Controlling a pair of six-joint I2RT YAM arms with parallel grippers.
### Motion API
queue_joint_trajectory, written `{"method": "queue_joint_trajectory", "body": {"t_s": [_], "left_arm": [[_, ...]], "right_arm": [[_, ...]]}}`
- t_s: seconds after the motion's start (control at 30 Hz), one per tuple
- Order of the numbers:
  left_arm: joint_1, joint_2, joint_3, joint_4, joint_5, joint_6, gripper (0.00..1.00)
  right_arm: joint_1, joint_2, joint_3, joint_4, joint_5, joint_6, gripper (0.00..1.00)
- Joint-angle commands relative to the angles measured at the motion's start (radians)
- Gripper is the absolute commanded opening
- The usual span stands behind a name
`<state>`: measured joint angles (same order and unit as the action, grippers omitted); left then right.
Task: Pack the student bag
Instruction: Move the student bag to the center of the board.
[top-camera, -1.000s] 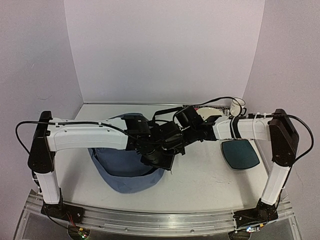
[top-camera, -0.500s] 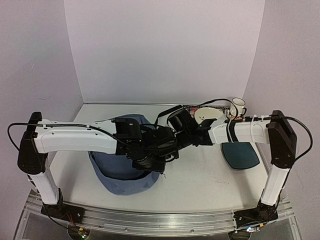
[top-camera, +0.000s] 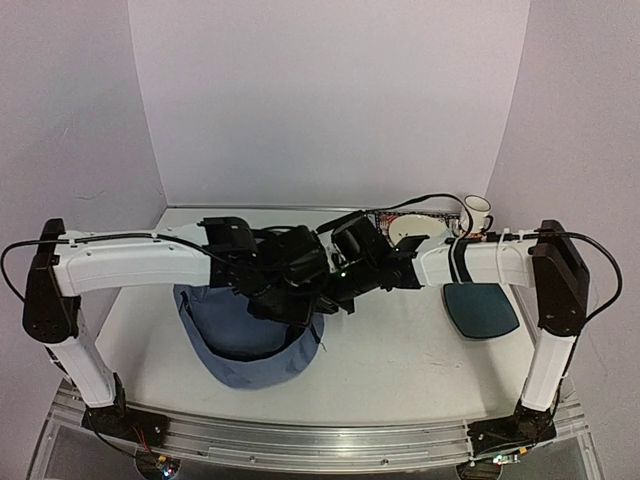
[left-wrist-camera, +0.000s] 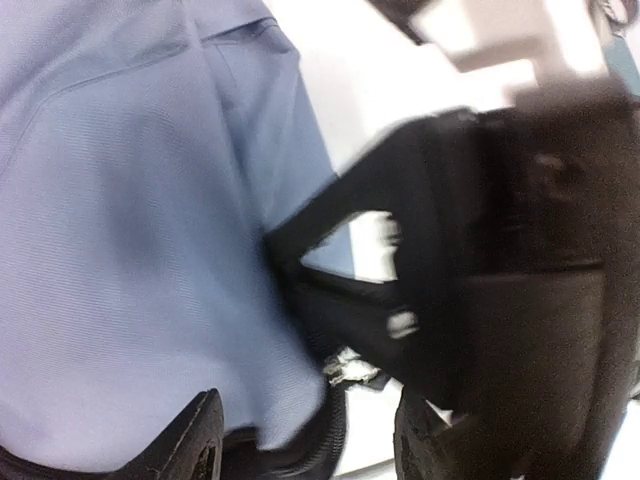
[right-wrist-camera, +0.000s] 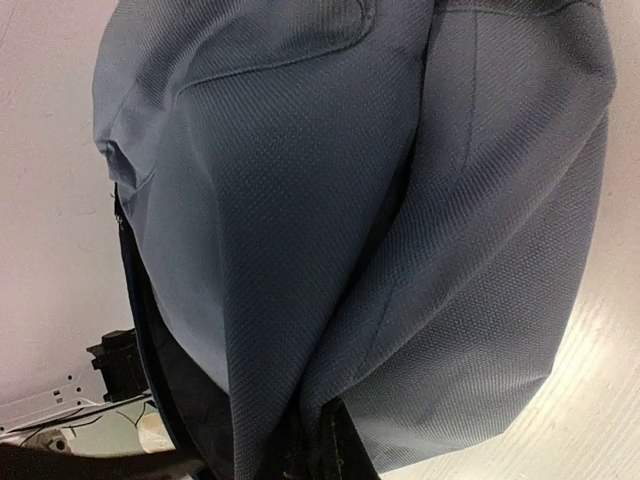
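The student bag is a slate-blue fabric backpack lying left of centre on the table, with part of it drawn up under the two wrists. My right gripper reaches in from the right. In the right wrist view the bag's fabric fills the frame and gathers into folds pinched at my right gripper, which is shut on it. My left gripper hangs over the bag's upper edge. Its fingers stand apart, with the zippered rim and a black strap between and beyond them.
A dark teal oval pad lies at the right. A white mug and a pale plate stand at the back right corner. White walls close off the back and both sides.
My left arm has swung back and to the left, and its jaws stand a little wider. The right gripper has followed leftward with the fabric, and the bag has shifted slightly left.
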<state>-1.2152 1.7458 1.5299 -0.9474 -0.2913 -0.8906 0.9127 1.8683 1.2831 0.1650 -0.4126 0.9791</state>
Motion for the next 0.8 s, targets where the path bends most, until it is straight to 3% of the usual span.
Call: {"method": "queue_joint_trajectory", "body": {"t_s": [0.0,0.23,0.4,0.57,0.77], "left_arm": [[0.141,-0.167,-0.042,0.113,0.071,0.22,0.6],[0.394,-0.187,-0.058,0.195,0.239,0.455,0.61],[0.453,-0.129,-0.019,0.216,0.281,0.525,0.62],[0.474,-0.063,0.004,0.233,0.288,0.575,0.64],[0.476,-0.037,0.001,0.234,0.321,0.629,0.64]], "right_arm": [[-0.027,0.014,0.066,-0.055,0.112,-0.117,0.0],[-0.153,0.087,0.184,-0.129,0.124,-0.266,0.01],[-0.164,0.045,0.197,-0.148,0.088,-0.333,0.25],[-0.23,-0.098,0.062,-0.161,0.011,-0.44,0.47],[-0.3,-0.169,-0.042,-0.165,-0.153,-0.64,0.56]]}}
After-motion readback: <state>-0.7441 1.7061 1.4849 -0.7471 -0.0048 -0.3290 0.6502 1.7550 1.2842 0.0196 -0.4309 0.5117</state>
